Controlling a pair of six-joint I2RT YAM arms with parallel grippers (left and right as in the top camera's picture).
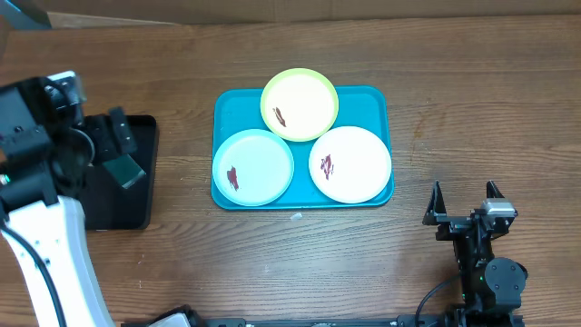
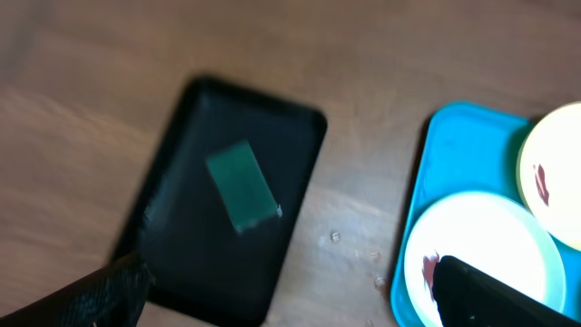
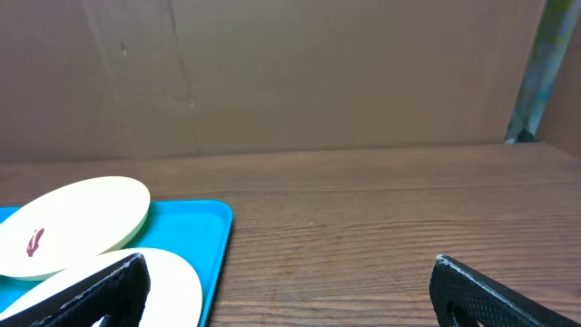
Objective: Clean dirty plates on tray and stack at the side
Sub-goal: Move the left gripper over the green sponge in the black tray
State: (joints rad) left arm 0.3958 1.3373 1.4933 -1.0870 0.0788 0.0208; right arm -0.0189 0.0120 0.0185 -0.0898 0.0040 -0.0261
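On the wooden worktop (image 1: 454,73), a turquoise rectangular plastic tray (image 1: 231,102) holds a yellow-green plate (image 1: 300,100), a pale blue plate (image 1: 259,163) and a white plate (image 1: 356,163), round and each smeared. Wiping looks unstarted. The left end effector (image 2: 290,272), jaws apart, hangs over a green sponge (image 2: 241,186) on a black tray (image 2: 272,132); grasping it likely comes next. The right end effector (image 1: 464,191) sits apart, empty.

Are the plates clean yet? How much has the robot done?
Nothing looks done yet: the yellow-green plate, pale blue plate and white plate all sit on the tray, each with a red smear. In hand: nothing; the left gripper hangs open above the green sponge on the black tray, and the right gripper is open too. Left to do: wipe all three and stack them beside the tray.
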